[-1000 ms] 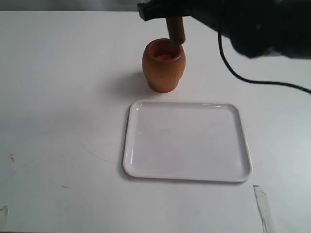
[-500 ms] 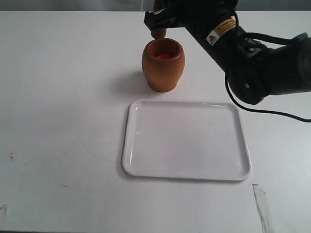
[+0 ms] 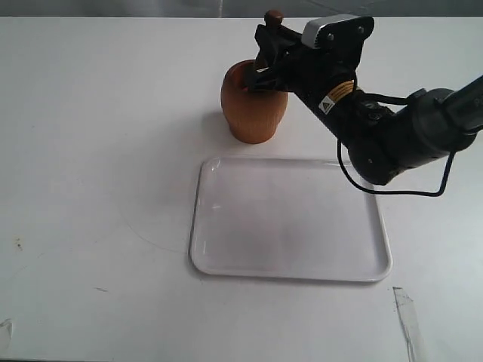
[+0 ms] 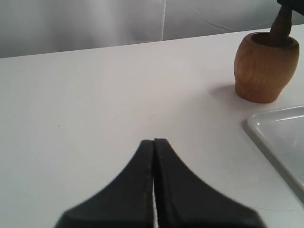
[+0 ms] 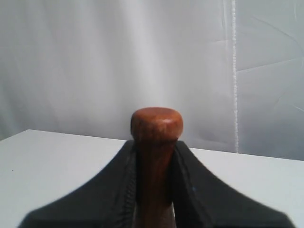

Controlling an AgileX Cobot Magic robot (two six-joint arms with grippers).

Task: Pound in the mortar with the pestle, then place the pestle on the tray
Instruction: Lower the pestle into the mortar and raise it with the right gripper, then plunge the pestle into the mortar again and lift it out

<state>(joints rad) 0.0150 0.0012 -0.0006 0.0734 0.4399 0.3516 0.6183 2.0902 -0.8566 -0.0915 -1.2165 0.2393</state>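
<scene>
The orange-brown mortar [image 3: 253,104] stands upright on the white table, just behind the white tray [image 3: 290,219]. My right gripper [image 3: 264,54] is shut on the pestle [image 3: 273,16], whose knob sticks up above the fingers while its thick end goes down into the mortar's mouth. In the right wrist view the pestle's neck and knob [image 5: 156,142] sit clamped in the right gripper [image 5: 155,147]. The left wrist view shows the mortar [image 4: 264,66] with the pestle [image 4: 282,23] standing in it, the tray's corner [image 4: 280,140], and my left gripper [image 4: 154,141] shut and empty, far from them.
The black right arm [image 3: 385,128] reaches over the tray's far right corner. A grey curtain [image 5: 142,57] hangs behind the table. A strip of tape [image 3: 407,320] lies near the table's front right edge.
The right gripper has tilted and come down, bringing the pestle from above the rim into the mortar, knob now pointing up. The mortar and tray have stayed in place.
</scene>
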